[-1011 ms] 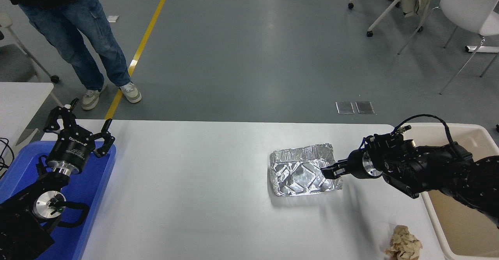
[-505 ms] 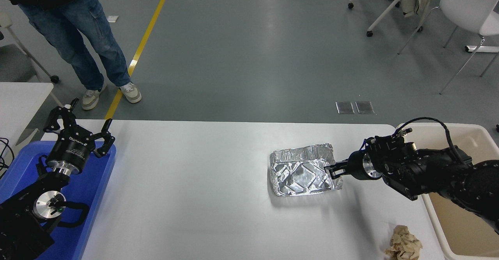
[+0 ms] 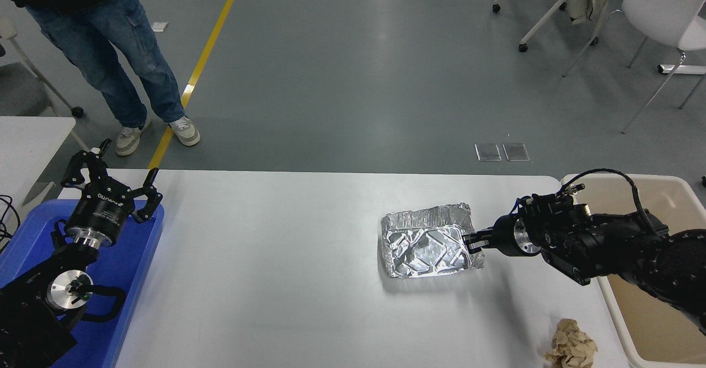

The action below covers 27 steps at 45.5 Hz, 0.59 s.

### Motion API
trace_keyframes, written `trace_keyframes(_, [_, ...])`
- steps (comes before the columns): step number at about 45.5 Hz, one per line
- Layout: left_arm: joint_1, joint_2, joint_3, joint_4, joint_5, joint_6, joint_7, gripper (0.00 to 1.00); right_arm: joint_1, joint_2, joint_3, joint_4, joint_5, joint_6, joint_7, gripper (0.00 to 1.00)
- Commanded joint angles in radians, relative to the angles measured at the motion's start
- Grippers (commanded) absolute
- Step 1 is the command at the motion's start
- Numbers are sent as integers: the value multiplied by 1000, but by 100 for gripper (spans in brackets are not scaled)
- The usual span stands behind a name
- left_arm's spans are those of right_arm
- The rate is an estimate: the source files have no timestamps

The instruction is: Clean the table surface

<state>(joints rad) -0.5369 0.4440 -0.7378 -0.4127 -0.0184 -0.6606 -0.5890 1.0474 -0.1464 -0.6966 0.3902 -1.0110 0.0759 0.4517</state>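
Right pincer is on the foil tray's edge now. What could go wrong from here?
The crumpled silver foil tray is thin, and the right pincer grips only its right rim, so it may tear or slip free during lifting. Swinging it toward the beige plastic bin could clip the bin's rim. The crumpled brown paper ball sits near the white table surface's edge.

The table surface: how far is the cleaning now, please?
Nothing looks cleared from the table surface yet. In hand: the right gripper is at the right rim of the foil tray. Left: the tray and the crumpled brown paper near the beige bin. The left gripper sits parked over the blue bin.
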Motion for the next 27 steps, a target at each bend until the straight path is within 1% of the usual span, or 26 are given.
trace_keyframes(1, [0,-1,0,2,0,-1,0,100,0,-1,2,-1,26,5,1,0])
trace_keyframes(12, [0,1,0,0,0,-1,0,100,6,-1,0,1,89,12,4,0])
trace_keyframes(18, [0,1,0,0,0,-1,0,100,17,-7,2,1,118,18,28,0])
trace_keyframes(27, [0,-1,0,0,0,-1,0,100,72,-61,2,12,216,88,73,0])
